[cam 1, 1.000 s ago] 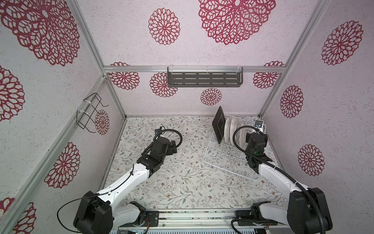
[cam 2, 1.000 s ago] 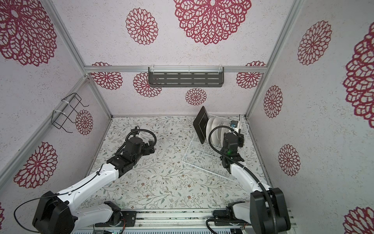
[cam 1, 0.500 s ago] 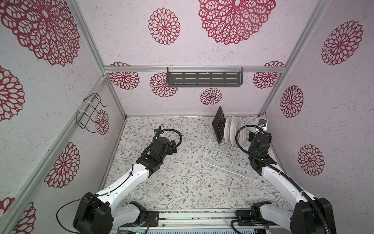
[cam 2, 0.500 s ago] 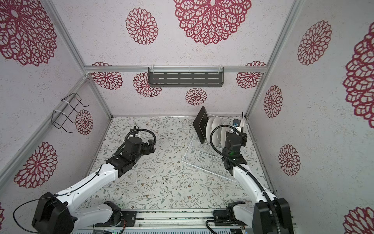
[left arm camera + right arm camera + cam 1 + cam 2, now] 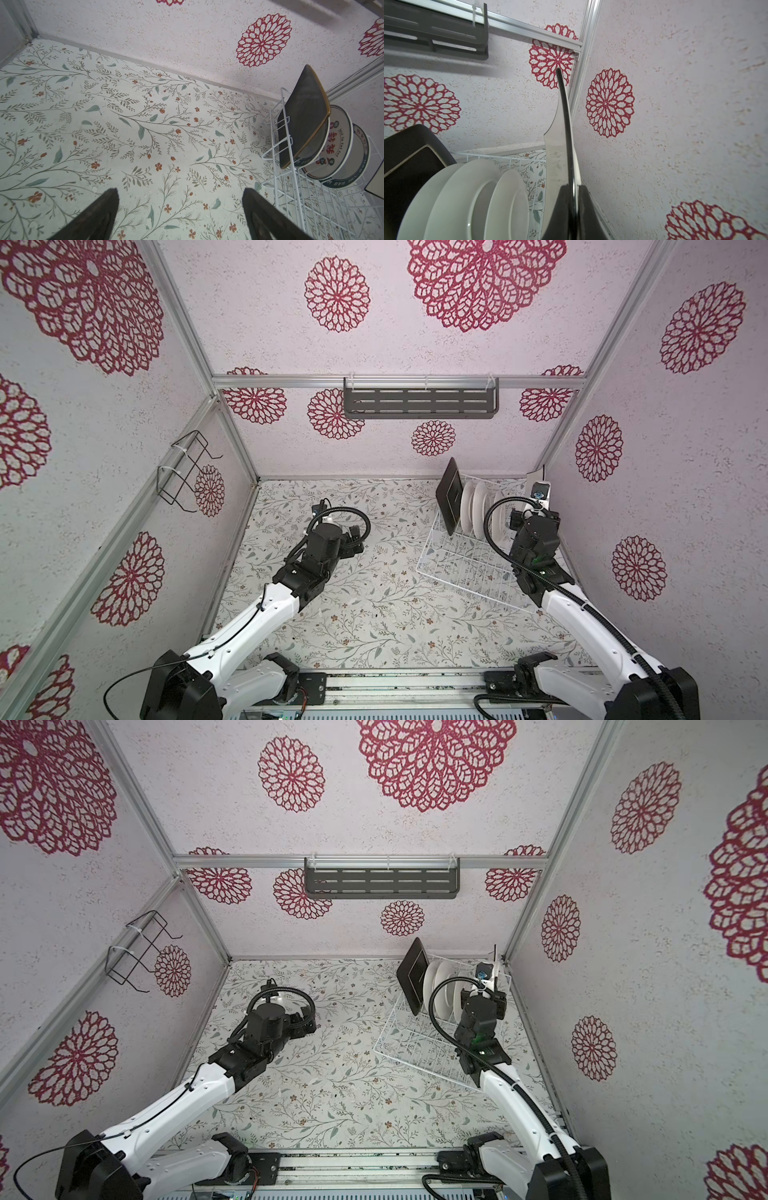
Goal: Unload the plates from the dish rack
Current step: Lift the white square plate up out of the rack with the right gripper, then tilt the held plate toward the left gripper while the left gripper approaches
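The rack [image 5: 457, 572] stood on the floral table [image 5: 374, 605] at the far right, close to the right wall. Plates stood on edge in its far half. The black plate [image 5: 449, 497] leaned at the left end of the row, with its top corner well above the rack's wire side. Right of it, three round plates [image 5: 467, 193] stood one behind another between the tines. The left wrist view showed dark-teal lettered rims and red characters on two of them.

The right gripper [image 5: 573, 189] was clamped tight on the rim of the square white plate [image 5: 558, 158]. That plate stood upright and edge-on between the round plates and the right wall. Its lower edge was hidden, so I could not tell whether it sat in the rack or hung clear of it.

The left gripper [image 5: 180, 199] hovered high over the table, left of the rack and well apart from the plates. Its fingers were spread wide and held nothing.

A grey slotted shelf [image 5: 419, 404] hung on the back wall, and a black wire holder [image 5: 183, 472] hung on the left wall.
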Robot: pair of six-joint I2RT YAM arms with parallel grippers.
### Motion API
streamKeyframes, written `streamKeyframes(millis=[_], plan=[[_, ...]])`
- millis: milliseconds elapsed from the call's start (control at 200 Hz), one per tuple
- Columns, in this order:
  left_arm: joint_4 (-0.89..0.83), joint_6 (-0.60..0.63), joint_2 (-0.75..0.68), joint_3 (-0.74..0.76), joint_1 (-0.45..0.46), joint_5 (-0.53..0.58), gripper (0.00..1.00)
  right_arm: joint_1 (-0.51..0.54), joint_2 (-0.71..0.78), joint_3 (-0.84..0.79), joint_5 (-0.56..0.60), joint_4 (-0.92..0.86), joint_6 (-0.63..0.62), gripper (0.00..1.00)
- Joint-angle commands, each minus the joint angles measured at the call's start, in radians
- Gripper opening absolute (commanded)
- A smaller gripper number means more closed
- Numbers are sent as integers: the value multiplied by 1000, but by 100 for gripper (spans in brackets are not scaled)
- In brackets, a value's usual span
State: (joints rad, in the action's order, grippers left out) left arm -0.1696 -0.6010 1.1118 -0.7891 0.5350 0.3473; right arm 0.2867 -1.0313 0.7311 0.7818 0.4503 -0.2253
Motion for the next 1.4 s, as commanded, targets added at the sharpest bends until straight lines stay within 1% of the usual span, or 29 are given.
streamKeyframes(millis=[0, 125, 305, 445, 560, 746, 816, 926, 1066, 1271, 1391], plan=[[24, -23, -36, 14, 11, -22, 97, 12, 84, 93, 37, 182, -13, 0], [21, -49, -53, 16, 12, -55, 97, 26, 102, 93, 48, 166, 6, 0], [45, -116, -67, 23, 11, -137, 97, 48, 123, 100, 62, 169, 34, 0], [88, -161, -62, 37, 13, -166, 97, 56, 131, 121, 72, 156, 96, 0], [91, -166, -42, 22, 13, -177, 97, 63, 148, 128, 83, 153, 176, 0], [64, -164, -23, -21, 14, -196, 97, 70, 172, 131, 93, 179, 215, 0], [70, -188, -24, -30, 11, -228, 97, 74, 180, 140, 86, 172, 233, 0], [118, -231, -31, -29, 12, -284, 97, 79, 194, 154, 83, 124, 305, 0], [157, -282, -38, -17, 10, -295, 97, 80, 226, 121, 57, 157, 394, 0], [214, -333, -31, -6, 5, -315, 97, 83, 277, 73, -7, 185, 572, 0], [242, -373, -30, 3, 3, -332, 97, 83, 278, 67, -50, 199, 620, 0]])
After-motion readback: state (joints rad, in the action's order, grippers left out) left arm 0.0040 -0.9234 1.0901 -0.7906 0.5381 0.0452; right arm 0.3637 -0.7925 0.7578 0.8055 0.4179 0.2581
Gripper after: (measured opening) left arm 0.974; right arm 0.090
